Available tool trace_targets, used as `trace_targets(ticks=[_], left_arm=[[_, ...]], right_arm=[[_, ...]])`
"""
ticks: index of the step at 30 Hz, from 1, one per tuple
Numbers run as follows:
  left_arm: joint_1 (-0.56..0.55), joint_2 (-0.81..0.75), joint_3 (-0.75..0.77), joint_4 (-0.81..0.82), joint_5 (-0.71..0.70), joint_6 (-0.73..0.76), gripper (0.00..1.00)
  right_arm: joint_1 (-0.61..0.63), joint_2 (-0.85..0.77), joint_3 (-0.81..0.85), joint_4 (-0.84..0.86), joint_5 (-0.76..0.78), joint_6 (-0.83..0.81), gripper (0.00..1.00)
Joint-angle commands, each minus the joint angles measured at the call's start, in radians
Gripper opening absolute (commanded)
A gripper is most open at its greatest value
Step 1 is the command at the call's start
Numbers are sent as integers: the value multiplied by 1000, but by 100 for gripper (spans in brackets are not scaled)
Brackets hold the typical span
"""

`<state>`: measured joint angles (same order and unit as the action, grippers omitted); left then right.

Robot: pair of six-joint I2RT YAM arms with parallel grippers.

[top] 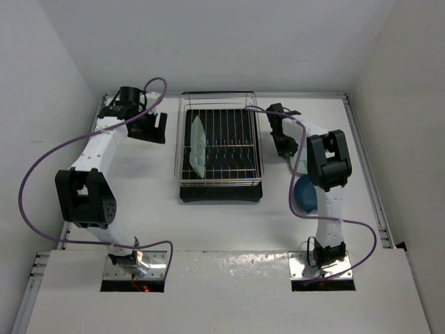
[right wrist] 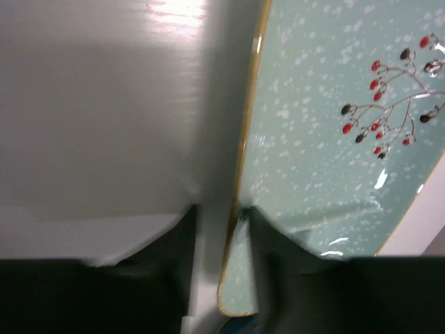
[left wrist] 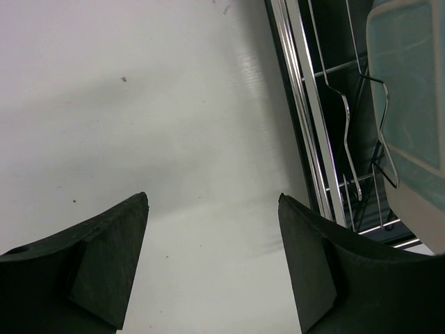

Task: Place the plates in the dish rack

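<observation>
On your far left, the left claw (left wrist: 212, 198) hangs released, its 2 fingers spread wide over bare table (left wrist: 139, 104) with nothing between them. Just to its right stands the dish rack (top: 236, 139). 1 mint-green plate (top: 197, 147) is already upright on edge in the rack's left-hand slots, beside that claw but apart from it.

Right of the rack, your right claw (right wrist: 221, 212) straddles the second mint-green plate (right wrist: 327, 174). The plate's gold-edged rim runs up between the 2 fingers, and its speckled face with the red berry sprig spreads out to the right of them. You cannot tell whether the fingers are pinching that rim or only flanking it.

The dark blue plate (top: 304, 195) lies on the table nearer the bases, partly hidden under the right arm.
</observation>
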<state>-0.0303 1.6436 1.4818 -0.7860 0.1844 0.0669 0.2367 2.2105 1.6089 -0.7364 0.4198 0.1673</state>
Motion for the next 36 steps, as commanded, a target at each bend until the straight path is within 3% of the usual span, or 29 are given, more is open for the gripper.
trace_targets(ticks=[1, 5, 12, 15, 19, 32, 36], left_arm=[[21, -38, 8, 2, 26, 4, 80], [21, -38, 8, 2, 26, 4, 80], [30, -47, 8, -7, 26, 4, 80], [30, -56, 8, -7, 26, 4, 80], [30, -65, 8, -7, 36, 4, 80], [40, -84, 8, -7, 46, 4, 80], [40, -84, 8, -7, 55, 4, 80]], right_arm=[[-25, 51, -4, 3, -18, 29, 23], [-33, 55, 15, 2, -22, 12, 0], [-60, -34, 34, 40, -124, 6, 0], [-100, -231, -64, 173, -365, 107, 0], [-160, -371, -176, 305, -493, 193, 0], [-318, -552, -293, 483, -771, 391, 0], [-320, -656, -285, 512, -785, 422, 0]])
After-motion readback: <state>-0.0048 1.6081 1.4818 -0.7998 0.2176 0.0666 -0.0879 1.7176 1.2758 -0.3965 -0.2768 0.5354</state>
